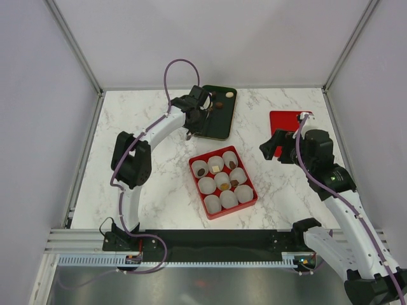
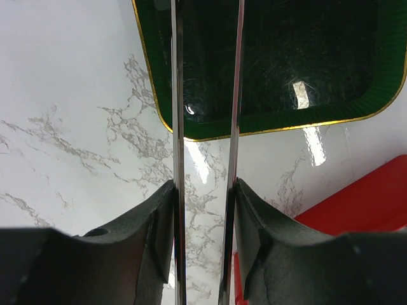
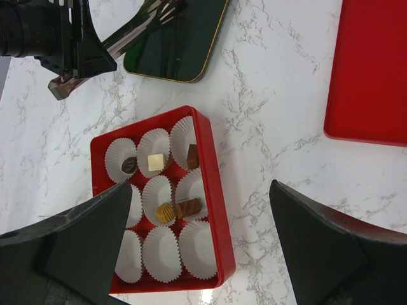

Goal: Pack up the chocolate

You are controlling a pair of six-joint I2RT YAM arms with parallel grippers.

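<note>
Nearest you, your right gripper stands wide open and holds nothing. Beneath it, its wrist camera shows five chocolates sitting in paper cups inside the red box. Your left gripper is clamped on metal tongs, blades narrowly apart, over the dark green tray. Only the top view shows two loose pieces just beyond the tong tips.
</note>
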